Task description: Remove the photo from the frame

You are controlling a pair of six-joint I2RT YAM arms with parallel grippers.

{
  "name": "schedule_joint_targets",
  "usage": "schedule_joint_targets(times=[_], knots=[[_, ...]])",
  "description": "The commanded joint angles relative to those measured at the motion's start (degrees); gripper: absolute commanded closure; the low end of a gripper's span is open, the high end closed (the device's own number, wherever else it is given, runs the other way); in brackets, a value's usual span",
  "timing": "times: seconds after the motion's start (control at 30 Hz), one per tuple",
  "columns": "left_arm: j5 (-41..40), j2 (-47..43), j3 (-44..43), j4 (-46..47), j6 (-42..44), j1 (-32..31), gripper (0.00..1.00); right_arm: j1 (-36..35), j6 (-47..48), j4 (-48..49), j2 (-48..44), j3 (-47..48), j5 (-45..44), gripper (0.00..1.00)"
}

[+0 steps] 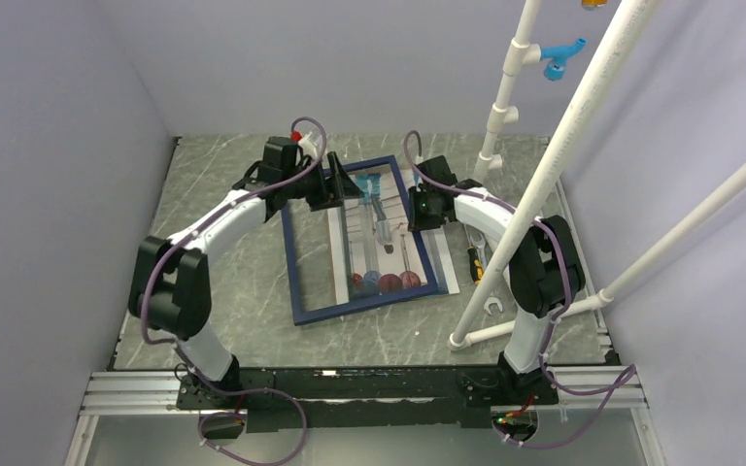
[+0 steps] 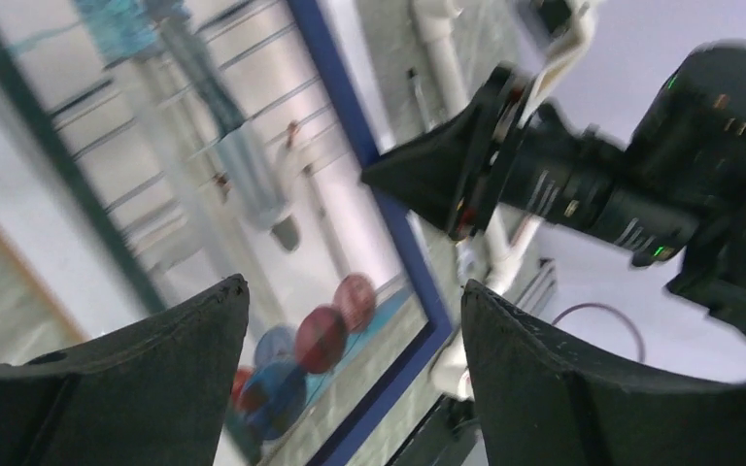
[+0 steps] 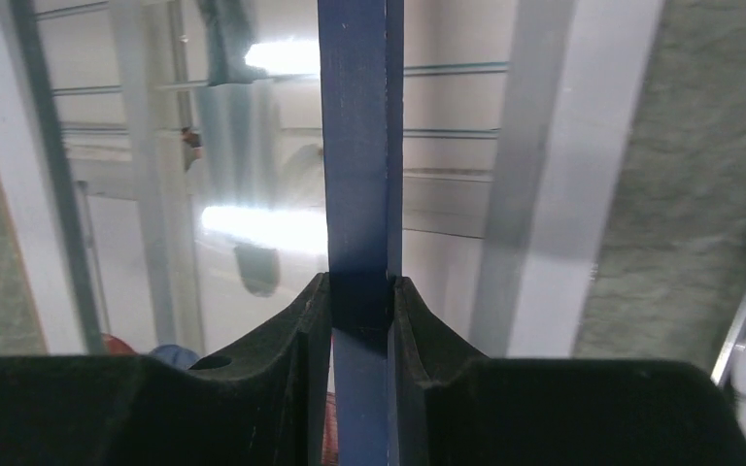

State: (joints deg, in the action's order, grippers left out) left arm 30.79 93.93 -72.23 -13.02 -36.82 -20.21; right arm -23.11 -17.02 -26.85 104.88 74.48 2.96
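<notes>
The dark navy frame [image 1: 289, 252] lies flat in the middle of the table. The photo [image 1: 384, 233], with white columns and red and blue balls, sits shifted right under it, its white border sticking out past the frame's right rail. My right gripper [image 1: 414, 209] is shut on that right rail; in the right wrist view both fingers [image 3: 316, 320] pinch the blue rail [image 3: 357, 146] over the photo [image 3: 253, 223]. My left gripper [image 1: 348, 186] is open and empty above the frame's far part. In its wrist view [image 2: 355, 296] the photo [image 2: 243, 146] and blue rim [image 2: 403, 233] lie below.
White PVC pipes [image 1: 563, 146] rise and slant across the right side, one with a blue clip [image 1: 559, 58]. A yellow-and-black screwdriver [image 1: 476, 262] and a wrench [image 1: 493, 306] lie right of the frame. Grey walls close in the marbled table [image 1: 214, 165].
</notes>
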Motion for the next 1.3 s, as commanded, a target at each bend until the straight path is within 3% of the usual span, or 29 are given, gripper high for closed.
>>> schedule_joint_targets(times=[0.0,0.1,0.33,0.57,0.9,1.03,1.2,1.23,1.27], knots=[[7.4,6.5,2.4,23.1,-16.2,0.1,0.18,-1.2,-6.1,8.5,-5.2,-1.5,5.2,1.00],[7.0,12.2,1.4,29.6,-21.5,-0.7,0.19,-1.7,-7.3,11.0,-6.0,-3.0,5.8,1.00],[-1.8,22.7,-11.0,18.0,-17.3,-4.4,0.18,-3.4,-7.9,14.3,-5.8,-4.1,6.7,1.00],[-3.5,30.8,-17.7,16.2,-17.7,-6.5,0.18,-5.1,-6.4,16.9,-6.4,-5.4,6.6,1.00],[-5.7,35.4,-22.0,15.9,-16.5,-7.6,0.29,-5.8,-5.6,19.8,-8.2,-7.8,7.6,1.00],[-5.7,36.4,-22.7,17.4,-15.9,-8.0,0.40,-5.9,-5.5,20.6,-8.4,-8.6,8.0,1.00],[-5.9,36.0,-23.2,16.5,-11.4,-8.0,0.72,-5.7,-4.9,18.8,-8.6,-8.4,7.9,1.00],[-5.5,35.7,-23.1,16.1,-10.0,-7.9,0.78,-5.6,-4.8,18.1,-8.6,-8.3,7.9,0.96],[-5.0,35.3,-22.9,15.2,-8.7,-7.8,0.85,-5.4,-4.8,17.7,-8.8,-8.4,7.7,0.83]])
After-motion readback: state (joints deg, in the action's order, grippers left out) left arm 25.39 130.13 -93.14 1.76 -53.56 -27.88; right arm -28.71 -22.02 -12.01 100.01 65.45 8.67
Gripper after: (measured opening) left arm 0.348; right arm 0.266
